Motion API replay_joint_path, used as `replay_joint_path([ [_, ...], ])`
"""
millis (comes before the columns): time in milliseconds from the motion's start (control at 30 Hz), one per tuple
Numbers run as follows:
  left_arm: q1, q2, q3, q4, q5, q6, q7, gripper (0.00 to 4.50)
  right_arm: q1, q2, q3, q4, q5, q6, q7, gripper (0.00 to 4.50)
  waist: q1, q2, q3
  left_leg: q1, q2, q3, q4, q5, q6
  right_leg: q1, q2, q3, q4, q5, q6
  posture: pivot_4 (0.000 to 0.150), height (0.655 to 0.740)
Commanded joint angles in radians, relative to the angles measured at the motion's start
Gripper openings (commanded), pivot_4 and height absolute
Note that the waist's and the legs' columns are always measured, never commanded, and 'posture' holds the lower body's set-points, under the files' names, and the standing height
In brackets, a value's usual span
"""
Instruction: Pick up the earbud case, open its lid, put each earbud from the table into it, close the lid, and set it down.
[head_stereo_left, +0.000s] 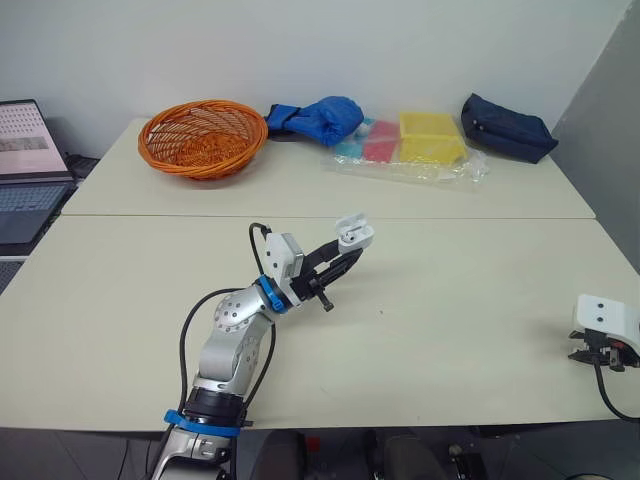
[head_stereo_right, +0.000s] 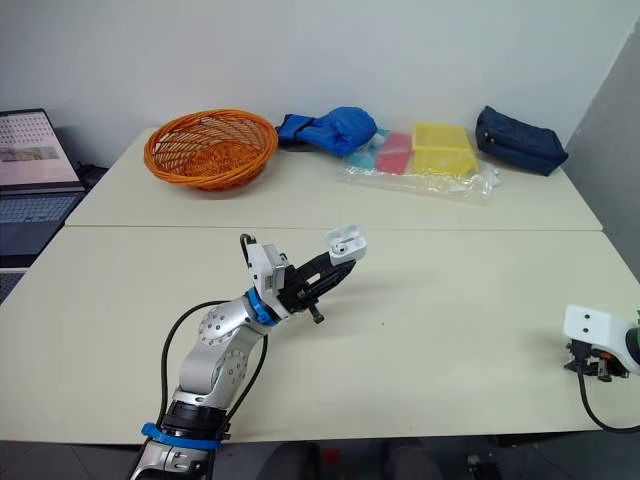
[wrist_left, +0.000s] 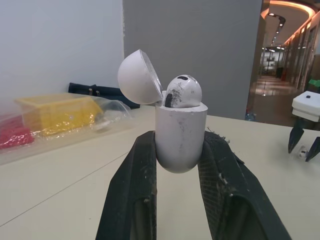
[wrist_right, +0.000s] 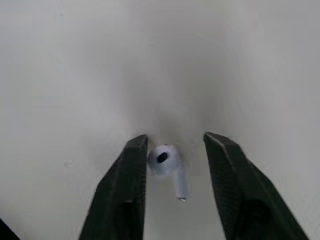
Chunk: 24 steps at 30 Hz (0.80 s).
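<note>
Roughly halfway: one bud in, one bud left to fetch.

Near the centre of the worktop, a little toward 9 o'clock, the left pincer pinched the earbud case by its lower body and held it clear of the surface. Its lid was swung open, and the first earbud sat in the case with its head showing above the rim. Out at 4 o'clock, by the worktop's edge, the right pincer was down and spread around the second earbud. That bud lay on the worktop between the fingers, ungripped so far as could be seen. Pick-up, opening and one insertion looked done. By my reading, what was left was to grasp that bud, seat it, close the lid and set the case down.
</note>
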Motion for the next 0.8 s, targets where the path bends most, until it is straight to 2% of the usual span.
replay_joint_path([
  [33, -0.006, 0.0, -0.001, -0.046, -0.015, 0.0, 0.003, 0.78, 0.033, -0.002, -0.001, 0.0, 0.006, -0.003, 0.02, 1.71, 0.0, 0.0, 0.0, 0.0, 0.0, 0.0, 0.0, 0.0, 0.0, 0.0, 0.0, 0.0, 0.0, 0.0, 0.0, 0.15, 0.74],
  [367, -0.006, -0.005, 0.004, -0.018, -0.016, -0.016, -0.011, 0.78, 0.09, -0.04, -0.045, -0.028, 0.023, 0.026, 0.064, 1.71, 0.005, 0.0, 0.0, 0.0, 0.0, 0.0, 0.0, 0.0, 0.0, 0.0, 0.0, 0.0, 0.0, 0.0, 0.0, 0.15, 0.74],
  [800, -0.004, -0.01, -0.001, -0.023, -0.014, -0.015, -0.011, 0.78, 0.038, -0.034, 0.013, 0.025, -0.051, -0.06, 0.029, 1.71, 0.003, 0.0, 0.0, 0.0, -0.001, 0.001, 0.0, 0.0, 0.0, 0.0, 0.0, 0.001, 0.0, 0.0, 0.0, 0.15, 0.74],
])
